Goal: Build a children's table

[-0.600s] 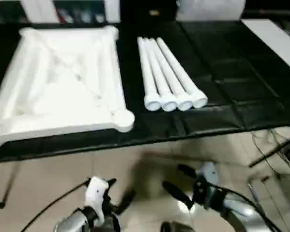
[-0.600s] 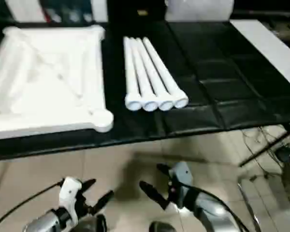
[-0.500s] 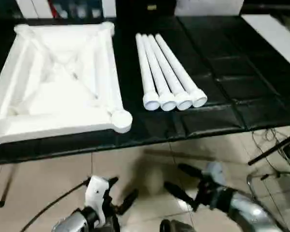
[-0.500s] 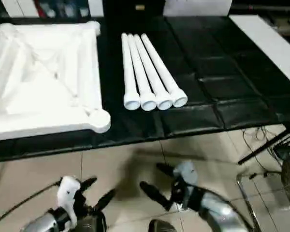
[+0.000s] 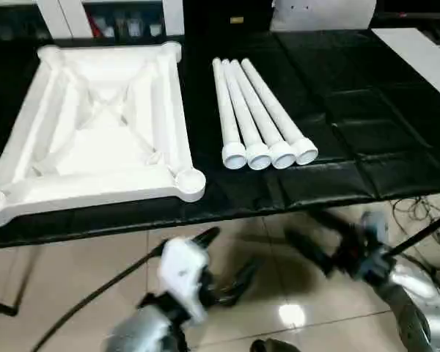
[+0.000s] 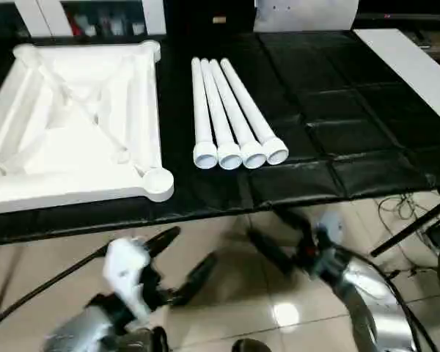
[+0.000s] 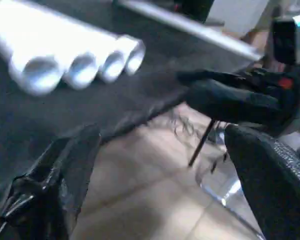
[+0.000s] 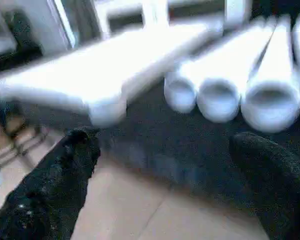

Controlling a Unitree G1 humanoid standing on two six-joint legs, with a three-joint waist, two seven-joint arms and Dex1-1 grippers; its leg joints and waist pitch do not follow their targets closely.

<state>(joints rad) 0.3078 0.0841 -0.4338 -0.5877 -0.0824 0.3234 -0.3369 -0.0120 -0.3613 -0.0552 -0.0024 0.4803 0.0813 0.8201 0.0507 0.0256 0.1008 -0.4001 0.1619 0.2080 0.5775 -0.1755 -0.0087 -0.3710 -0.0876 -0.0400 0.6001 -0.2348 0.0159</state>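
Observation:
The white table top point(image 5: 95, 132) lies upside-down on the left of the black table, ribs up, with a round socket point(image 5: 190, 180) at its near right corner. Four white legs point(image 5: 260, 110) lie side by side to its right, open ends toward me. My left gripper point(image 5: 224, 257) hangs open and empty over the floor, just in front of the table's front edge and a little above it, near that socket. My right gripper point(image 5: 317, 235) is open and empty too, in front of the edge near the leg ends. The right wrist view faces the leg ends point(image 8: 235, 95) between its fingers point(image 8: 55, 185).
The black padded table point(image 5: 352, 110) stretches to the right. A flat white board point(image 5: 418, 55) lies at its far right edge. A black cable point(image 5: 81, 304) crosses the tiled floor at the left. A metal frame point(image 5: 418, 231) stands at the right. In the left wrist view the right gripper point(image 7: 230, 95) is close ahead.
Both grippers have risen toward the table's front edge and shifted to the right. The table top and legs lie as before; the camera has shifted slightly.

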